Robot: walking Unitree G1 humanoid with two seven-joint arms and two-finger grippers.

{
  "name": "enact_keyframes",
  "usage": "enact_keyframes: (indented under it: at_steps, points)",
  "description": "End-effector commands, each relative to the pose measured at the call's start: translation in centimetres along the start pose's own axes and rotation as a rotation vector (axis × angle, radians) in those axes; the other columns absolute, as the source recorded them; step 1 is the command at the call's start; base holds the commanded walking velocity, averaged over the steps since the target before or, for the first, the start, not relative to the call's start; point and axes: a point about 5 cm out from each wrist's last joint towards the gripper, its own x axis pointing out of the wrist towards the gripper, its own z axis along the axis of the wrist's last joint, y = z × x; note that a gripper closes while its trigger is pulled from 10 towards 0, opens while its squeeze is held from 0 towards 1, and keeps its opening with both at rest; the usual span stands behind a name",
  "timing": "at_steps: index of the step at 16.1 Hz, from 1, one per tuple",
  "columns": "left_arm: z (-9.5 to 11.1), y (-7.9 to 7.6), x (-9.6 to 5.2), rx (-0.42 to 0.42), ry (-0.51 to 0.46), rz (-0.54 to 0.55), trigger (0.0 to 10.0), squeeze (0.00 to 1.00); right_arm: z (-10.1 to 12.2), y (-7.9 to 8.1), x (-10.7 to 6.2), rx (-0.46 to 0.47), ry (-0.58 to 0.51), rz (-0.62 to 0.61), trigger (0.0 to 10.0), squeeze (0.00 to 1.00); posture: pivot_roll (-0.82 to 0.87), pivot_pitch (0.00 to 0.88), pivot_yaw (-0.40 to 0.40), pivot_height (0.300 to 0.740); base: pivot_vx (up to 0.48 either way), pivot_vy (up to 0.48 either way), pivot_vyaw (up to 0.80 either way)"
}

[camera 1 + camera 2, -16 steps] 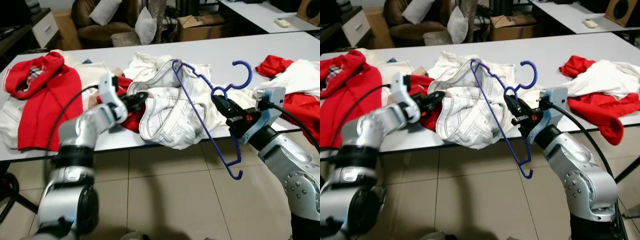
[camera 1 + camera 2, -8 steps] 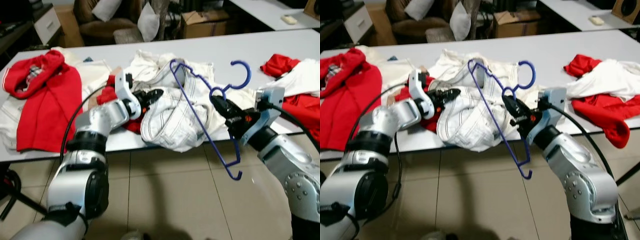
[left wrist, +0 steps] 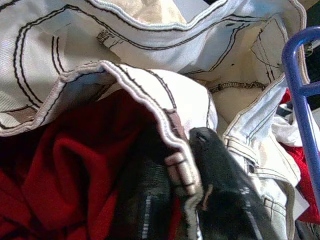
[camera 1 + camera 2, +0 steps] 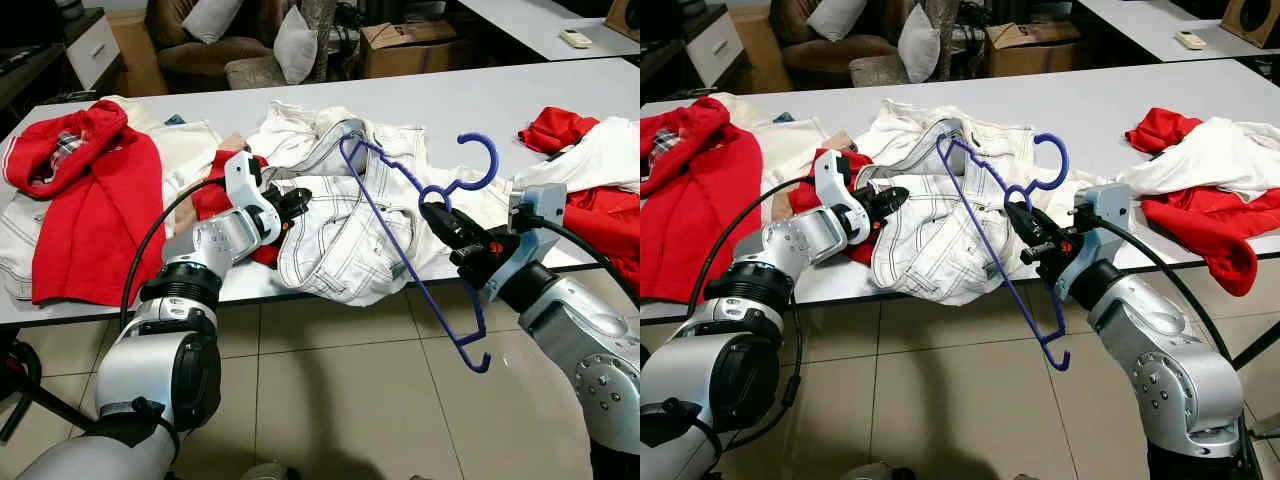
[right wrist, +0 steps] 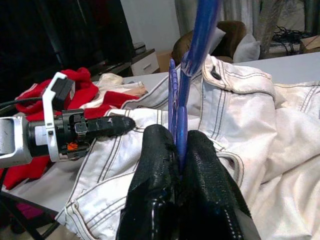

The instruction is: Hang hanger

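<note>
- Left eye view puts me at a grey table (image 4: 560,90) strewn with clothes, its near edge right before me.
- My right gripper (image 4: 447,222) is clenched on the blue hanger (image 4: 400,225), pinching it just under the hook.
- Right wrist view shows my two black fingers (image 5: 207,185) pressed together with the blue bar between them.
- I hold the hanger up at a tilt over the table's front edge: its hook (image 4: 478,160) points up and away from me, one end reaches over the white trousers (image 4: 345,240), and the other end hangs past the edge above the tiled floor (image 4: 340,400).
- My left gripper (image 4: 292,203) sits at the trousers' left side, grasping a fold of their cloth.
- Left wrist view shows a seamed white edge of the trousers (image 3: 165,125) caught between my fingers (image 3: 220,175), with red cloth (image 3: 65,170) beneath.
- The trousers lie crumpled at the table's middle and droop over the front edge.
- A red hoodie (image 4: 90,190) lies on the table's left part, well apart from the hanger.
- More red and white clothes (image 4: 590,150) lie on the right part, behind my right arm.
</note>
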Motion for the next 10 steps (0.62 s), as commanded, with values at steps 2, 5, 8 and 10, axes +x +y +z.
enact_keyframes:
  at_steps: [2,5,8,10]
  points:
    - [1.3,-0.3,0.0,0.083,-0.058,0.017,0.0,0.0,0.0,0.1,0.0,-0.013,0.019,-0.009,10.0,0.0,-0.14,0.0,0.103,0.74,0.0,0.0,0.0]
    - [3.9,-2.4,0.0,0.553,-0.159,-0.011,0.0,0.0,-1.2,-1.0,0.5,-0.012,0.1,-0.108,10.0,0.0,-0.14,0.0,0.119,0.74,0.0,0.0,0.0]
    - [6.9,-8.8,-0.6,1.205,-0.242,-0.259,0.0,0.0,-2.2,-2.7,1.6,-0.009,0.188,-0.214,10.0,0.0,-0.13,0.0,0.144,0.74,0.0,0.0,0.0]
    - [6.3,-10.8,-0.9,1.314,-0.201,-0.414,0.0,0.0,-2.0,-2.9,2.2,-0.025,0.193,-0.203,10.0,0.0,-0.13,0.0,0.155,0.74,0.0,0.0,0.0]
